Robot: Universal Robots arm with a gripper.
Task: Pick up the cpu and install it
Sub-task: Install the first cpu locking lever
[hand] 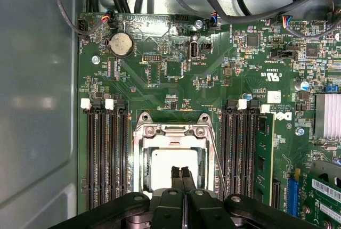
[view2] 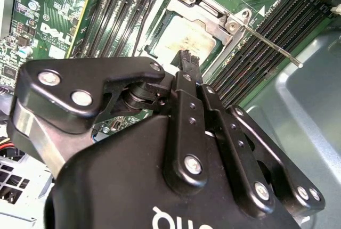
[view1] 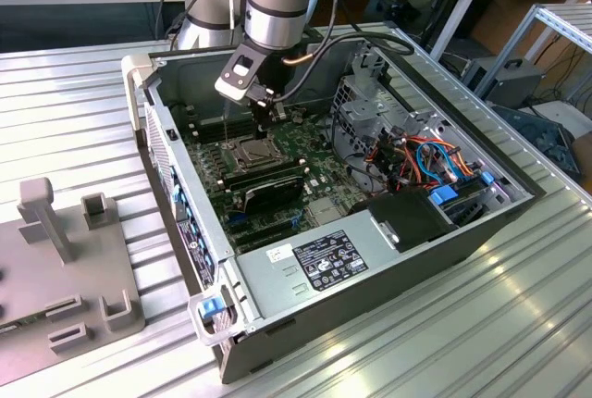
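1. Cpu position: I find it lying flat inside the socket frame, pale metal top facing up. The same shows in the second wrist view.
2. Gripper state: both wrist views show the two black fingers pressed together with nothing between them. Their tips are over the near edge of the chip. I cannot tell whether they touch it or hang just above.
3. Progress, in my judgement: pick-up and placing look done, since the chip is seated in the socket and not held. The thin lever rod angles out beside the frame in the second wrist view, so I cannot confirm that the socket is locked down.
4. Surroundings: empty memory slots flank the socket on both sides of the green board. In the exterior view the arm reaches down into the open case, which lies on a ribbed metal table.
5. Writing: there is white print on the board and a white label on the power supply. I record that they are present and do not transcribe them.
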